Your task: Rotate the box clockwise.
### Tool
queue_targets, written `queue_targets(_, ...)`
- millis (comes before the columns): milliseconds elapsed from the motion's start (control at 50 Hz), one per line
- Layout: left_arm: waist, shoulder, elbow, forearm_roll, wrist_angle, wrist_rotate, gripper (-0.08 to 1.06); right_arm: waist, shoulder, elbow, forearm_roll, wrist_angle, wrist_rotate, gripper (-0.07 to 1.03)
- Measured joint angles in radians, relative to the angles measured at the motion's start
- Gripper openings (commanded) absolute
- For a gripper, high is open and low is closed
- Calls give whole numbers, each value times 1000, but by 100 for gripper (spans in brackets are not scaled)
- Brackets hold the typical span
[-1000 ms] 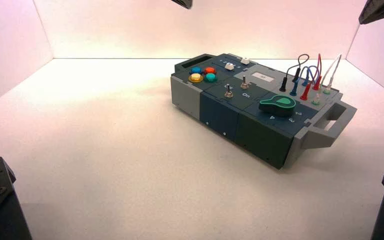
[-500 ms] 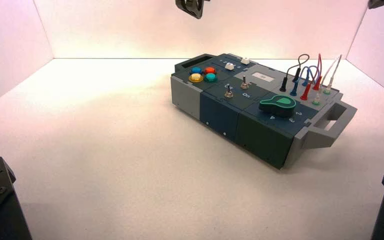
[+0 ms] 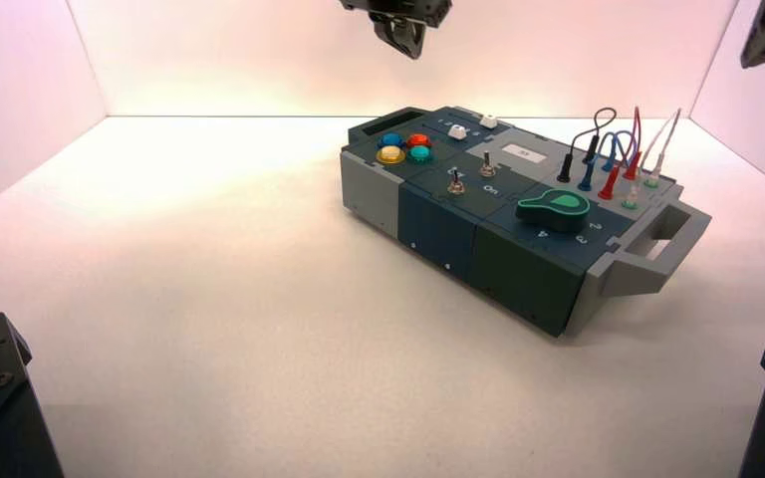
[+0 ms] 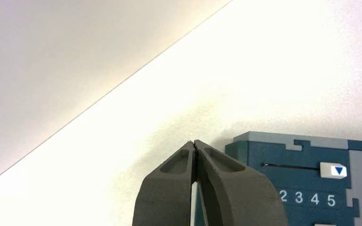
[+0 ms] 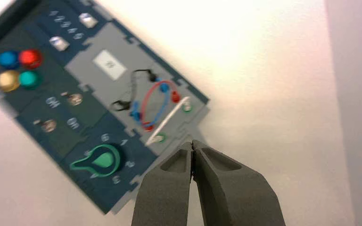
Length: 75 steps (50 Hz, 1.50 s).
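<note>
Presently, the left gripper [image 3: 401,38] hangs above the back edge of the work surface, behind the box's far-left end, its fingers pressed together with nothing between them. The right gripper [image 5: 193,143] is likewise closed and empty, raised off the box's right end. Neither is seen in contact.

The box [image 3: 436,224] sits right of centre on the table [image 3: 209,299], set at a slant, its grey handle [image 3: 669,249] toward the near right. The turn appears not begun; the next move likely calls for lowering both tips against opposite ends.

Hazards noted. A push toward the camera at the far-left end, where the left gripper hangs, would drive the turn counterclockwise. Pressure from one arm only could slide the box instead of pivoting it. The looped wires [image 3: 637,126] stand proud near the right end; a tip descending short of the edge could snag or unplug one. At the other end, a low sweep inboard could shift the white sliders [image 3: 457,131] or press the coloured buttons [image 3: 390,154]. Closed tips may also skid along smooth walls.
</note>
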Motion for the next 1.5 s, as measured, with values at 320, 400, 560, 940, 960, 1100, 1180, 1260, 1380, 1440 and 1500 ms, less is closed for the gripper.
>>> queue_targets(320,-9,6,-12,0,18,2,-3,-84,91,-11,-61,-60,0,-2)
queue_targets(400,-9,5,-6,0,17,2,-3,-86,143,-12,-63,-91,0,-2)
queue_targets(560,-9,-15,21,0,17,18,-3,-87,253,-20,-64,-160,0,-2)
queue_targets(940,-9,-109,87,0,17,43,-3,-176,400,-121,-129,-195,0,-2)
queue_targets(960,-9,-117,94,0,18,44,-3,-190,417,-129,-137,-198,-2,-2)
queue_targets(1100,-9,-133,109,0,18,44,-3,-206,469,-143,-143,-207,-2,-2)
queue_targets(1180,-9,-143,110,0,18,44,-3,-206,522,-152,-144,-215,-3,-2)
queue_targets(1260,-9,-149,112,0,17,44,-3,-206,575,-163,-143,-218,-2,-2)
queue_targets(1380,-9,-160,112,0,17,46,-3,-206,638,-179,-144,-221,-3,-2)
queue_targets(1440,-9,-167,112,0,17,49,-3,-206,661,-187,-144,-221,-3,-2)
queue_targets(1500,-9,-170,112,2,17,51,-3,-206,686,-202,-143,-224,-3,-2)
